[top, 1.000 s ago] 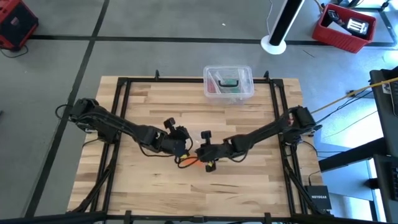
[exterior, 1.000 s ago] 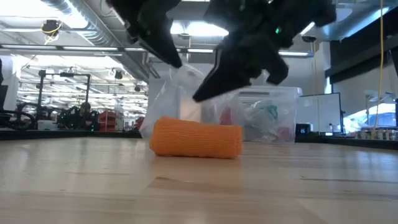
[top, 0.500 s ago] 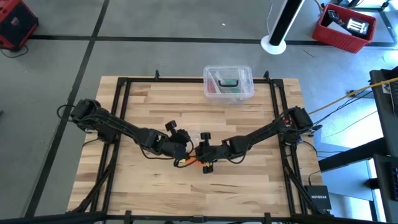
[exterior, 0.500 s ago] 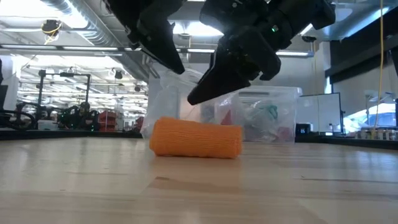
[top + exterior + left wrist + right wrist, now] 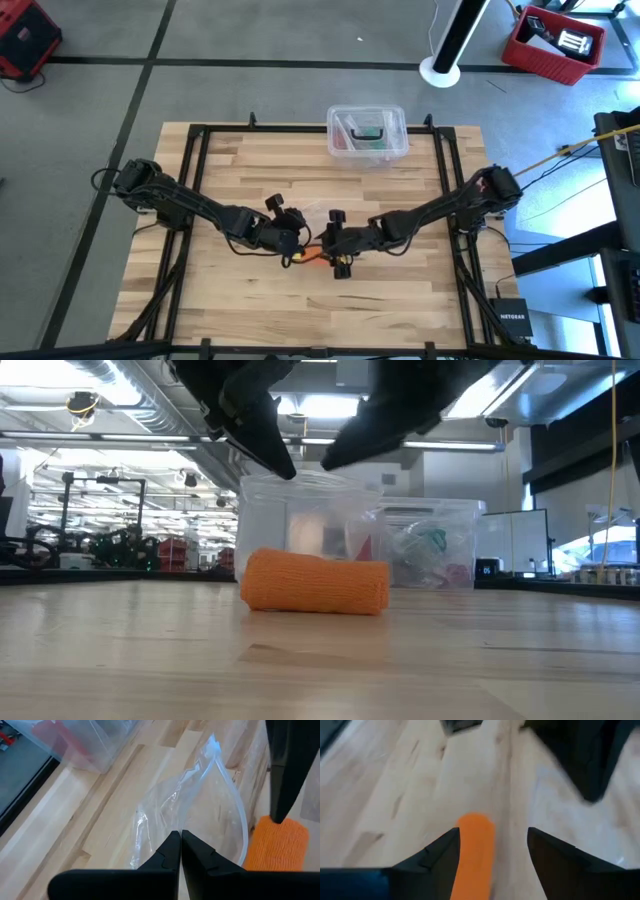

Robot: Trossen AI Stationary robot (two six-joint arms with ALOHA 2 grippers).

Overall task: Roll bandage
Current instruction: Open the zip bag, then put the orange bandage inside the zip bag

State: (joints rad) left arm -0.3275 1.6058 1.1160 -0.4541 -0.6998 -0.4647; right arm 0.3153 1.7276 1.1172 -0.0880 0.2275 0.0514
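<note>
The bandage (image 5: pixel 315 582) is a rolled orange cylinder that lies on its side on the wooden table, near the middle (image 5: pixel 310 257). A clear plastic bag (image 5: pixel 305 520) stands up just behind it. My left gripper (image 5: pixel 180 837) is shut on the bag, a little above the roll (image 5: pixel 285 465). My right gripper (image 5: pixel 492 847) is open and hangs above the bandage (image 5: pixel 475 855). One of its fingers stands on each side of the roll and neither touches it. In the low view it is higher up (image 5: pixel 335 458). My left gripper pinches the clear bag's upper edge (image 5: pixel 172 820) between its two shut fingertips. The fingers slant down from the table's left side. The bag hangs spread out below them, and its lower part reaches the table behind the bandage (image 5: pixel 260 560).
A clear plastic box (image 5: pixel 367 132) with small items stands at the table's far edge, behind the bag. Black frame rails (image 5: pixel 195 180) run along the table's left and right sides. Bare wood (image 5: pixel 320 310) lies toward the near edge.
My right gripper has risen away from the bandage and the bag. The bag's top was drawn to a peak before and now stands wide and flat under my left gripper. The bandage has stayed where it was.
</note>
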